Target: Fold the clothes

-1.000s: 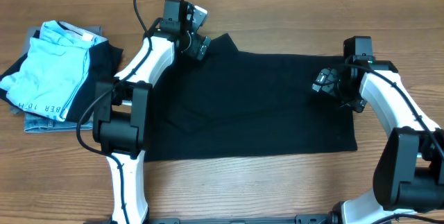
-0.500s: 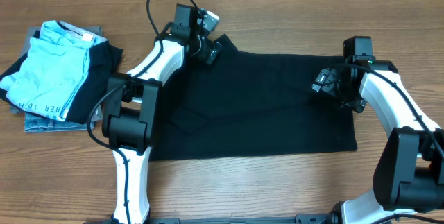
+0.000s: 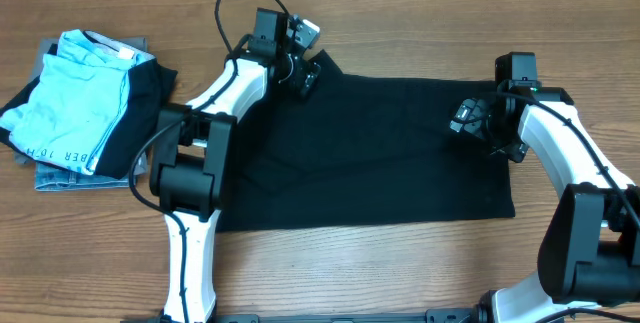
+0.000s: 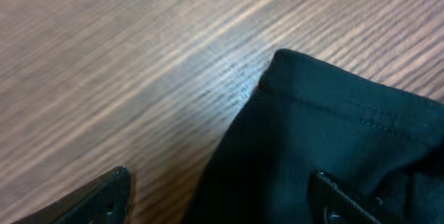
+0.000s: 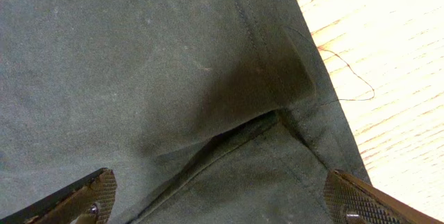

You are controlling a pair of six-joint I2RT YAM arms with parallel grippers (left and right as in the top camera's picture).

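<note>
The black T-shirt [image 3: 370,153] lies spread flat across the middle of the wooden table. My left gripper [image 3: 305,71] is open over the shirt's far left corner; in the left wrist view [image 4: 222,200] that hemmed corner [image 4: 326,127] lies between the fingers, one finger over bare wood. My right gripper [image 3: 465,118] is open above the shirt's far right part; the right wrist view [image 5: 222,200] shows fabric [image 5: 139,64] with a seam and a fold, near the shirt's edge.
A pile of folded garments stands at the left edge of the table: a light blue one with dark lettering [image 3: 75,98] on top, a dark piece [image 3: 135,113] and a grey-blue one [image 3: 70,175] under it. Bare wood [image 3: 400,273] runs along the front.
My left gripper has moved right and slightly toward the front, from left of the shirt's far left corner to over it. The right arm has not moved.
</note>
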